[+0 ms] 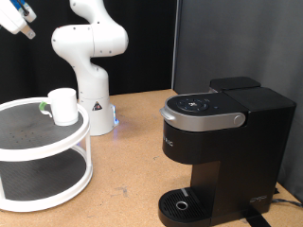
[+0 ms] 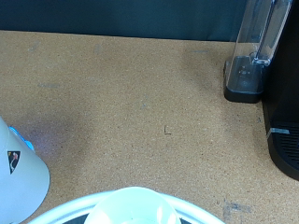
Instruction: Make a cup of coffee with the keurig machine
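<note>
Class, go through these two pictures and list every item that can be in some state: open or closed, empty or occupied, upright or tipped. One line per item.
Large black boxy keurig machine: lid closed, round drip tray empty.
Small white cylindrical cup: upright on the top shelf, not at the machine.
White round two-tier shelf stand: upright, top tier holds the cup.
Gripper: raised at the exterior view's top left; nothing visibly held.

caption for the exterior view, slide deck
Gripper raised at top left, far from the white cup on a two-tier stand; keurig machine lid closed.

No legible text on anything but the keurig machine
</note>
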`<state>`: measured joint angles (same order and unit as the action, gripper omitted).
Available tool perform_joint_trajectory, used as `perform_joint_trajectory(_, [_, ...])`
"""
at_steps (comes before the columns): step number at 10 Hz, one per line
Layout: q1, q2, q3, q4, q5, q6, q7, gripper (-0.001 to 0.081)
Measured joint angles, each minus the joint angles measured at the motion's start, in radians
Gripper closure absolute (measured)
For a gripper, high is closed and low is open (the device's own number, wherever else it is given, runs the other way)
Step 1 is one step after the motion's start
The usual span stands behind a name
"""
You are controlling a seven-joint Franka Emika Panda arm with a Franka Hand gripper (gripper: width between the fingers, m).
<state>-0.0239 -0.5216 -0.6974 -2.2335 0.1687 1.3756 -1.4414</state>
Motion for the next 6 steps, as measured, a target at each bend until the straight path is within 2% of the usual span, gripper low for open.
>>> perform_joint_trajectory(2, [0.000,0.000,0.000,-0.007,-0.002,0.005,-0.001,0.0805])
perform_joint_trajectory(6, [-0.004,0.002,-0.002,-0.087,-0.035,0.152,-0.016,0.0805])
